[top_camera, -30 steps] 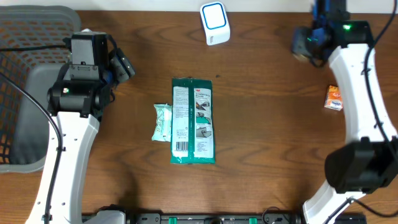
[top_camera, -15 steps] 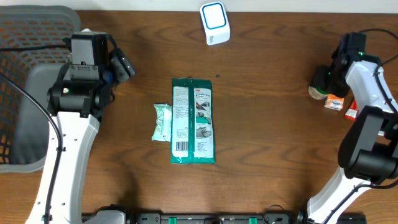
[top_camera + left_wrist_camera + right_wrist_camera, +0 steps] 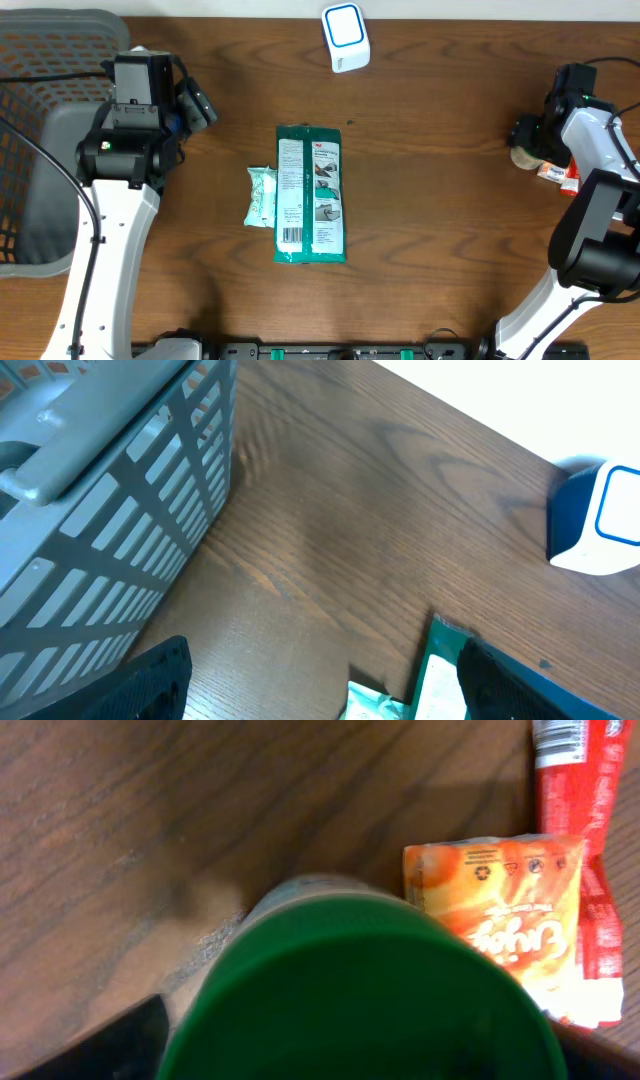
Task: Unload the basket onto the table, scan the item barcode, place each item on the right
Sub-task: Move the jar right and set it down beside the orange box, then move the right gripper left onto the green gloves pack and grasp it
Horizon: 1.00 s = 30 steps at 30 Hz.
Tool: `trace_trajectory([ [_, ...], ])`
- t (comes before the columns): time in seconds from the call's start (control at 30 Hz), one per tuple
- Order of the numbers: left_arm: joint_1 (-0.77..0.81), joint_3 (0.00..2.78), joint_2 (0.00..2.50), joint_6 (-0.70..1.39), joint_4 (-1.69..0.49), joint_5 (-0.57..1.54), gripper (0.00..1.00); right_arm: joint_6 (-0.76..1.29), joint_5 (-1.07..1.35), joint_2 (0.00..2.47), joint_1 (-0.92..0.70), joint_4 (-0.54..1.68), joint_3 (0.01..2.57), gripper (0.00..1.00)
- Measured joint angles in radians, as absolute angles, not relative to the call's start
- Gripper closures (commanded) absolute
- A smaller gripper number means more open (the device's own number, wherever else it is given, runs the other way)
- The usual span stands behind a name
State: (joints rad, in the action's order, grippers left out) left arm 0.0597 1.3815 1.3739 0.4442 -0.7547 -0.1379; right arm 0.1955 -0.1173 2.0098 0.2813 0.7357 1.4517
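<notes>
A green-lidded container [image 3: 360,990] stands on the table at the far right and fills the right wrist view. My right gripper [image 3: 527,140] is around it, jaws spread wide and open, one dark finger [image 3: 100,1040] just off the lid's edge. An orange packet [image 3: 500,910] and a red packet [image 3: 585,840] lie right beside it. The white and blue barcode scanner [image 3: 345,38] stands at the back centre. My left gripper [image 3: 195,105] hangs open and empty near the basket. A large green pack [image 3: 311,194] and a small pale packet [image 3: 261,196] lie mid-table.
A grey mesh basket [image 3: 40,150] takes up the left edge, close to my left arm; its wall [image 3: 100,510] fills the left of the left wrist view. The scanner [image 3: 600,520] shows at that view's right edge.
My right arm came from the back right to the right edge, lowered the container beside the orange packet, and its jaws widened. The left arm stayed still.
</notes>
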Motion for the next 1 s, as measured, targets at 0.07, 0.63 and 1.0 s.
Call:
trace_trajectory([
  [0.07, 0.06, 1.382, 1.374, 0.444, -0.755, -0.138, 0.15, 0.197, -0.115, 2.01, 0.28, 0.756, 1.462, 0.01],
  [0.63, 0.06, 1.382, 1.374, 0.444, -0.755, -0.138, 0.15, 0.197, 0.102, 1.793, 0.012, 1.158, 1.807, 0.01],
  [1.0, 0.06, 1.382, 1.374, 0.444, -0.754, -0.138, 0.15, 0.245, 0.362, 1.794, -0.291, 1.021, 1.707, 0.01],
])
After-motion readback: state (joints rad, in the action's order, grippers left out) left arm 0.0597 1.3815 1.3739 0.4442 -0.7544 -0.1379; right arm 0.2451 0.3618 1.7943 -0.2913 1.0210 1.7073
